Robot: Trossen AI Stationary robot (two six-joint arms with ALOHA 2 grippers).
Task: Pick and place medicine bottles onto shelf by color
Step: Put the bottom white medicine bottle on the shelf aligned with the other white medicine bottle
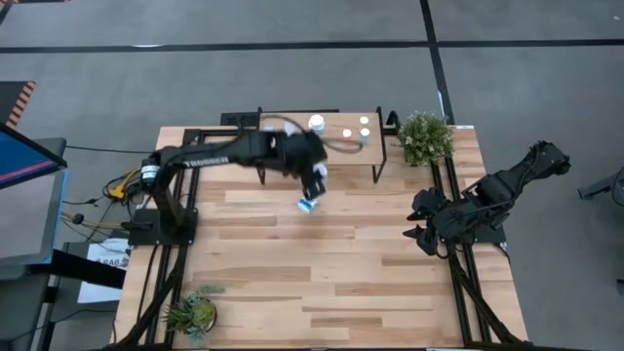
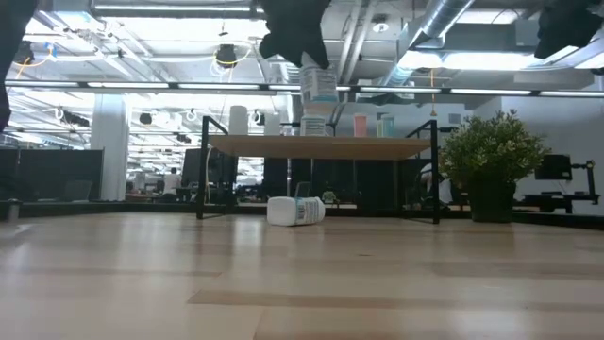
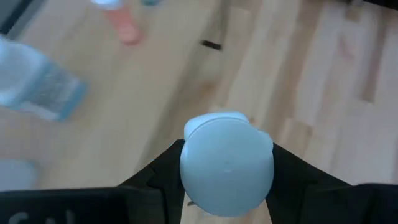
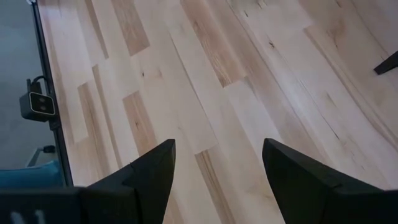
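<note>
My left gripper [image 1: 317,180] is shut on a white medicine bottle [image 2: 319,85] with a blue label, held in the air in front of the shelf [image 1: 292,144]. The left wrist view looks down on the bottle's white cap [image 3: 227,162]. Another white, blue-labelled bottle [image 1: 308,203] lies on its side on the table, below and in front of the shelf. On the shelf top [image 2: 321,146] stand three white bottles [image 1: 316,123] and three small ones [image 1: 364,128]. My right gripper [image 4: 217,168] waits open at the table's right side [image 1: 424,222]. My left gripper pinches the bottle's upper part, just under the cap [image 3: 186,180], between its two fingers [image 3: 163,171]. The fingers slant down at it from above. The bottle hangs below them, roughly upright and lifted clear of table and shelf.
A potted plant [image 1: 425,136] stands just right of the shelf, and a smaller one [image 1: 192,312] sits at the near left corner. Bare plank tabletop [image 1: 331,283] stretches across the near half. The shelf's black legs [image 2: 435,170] stand at its ends.
</note>
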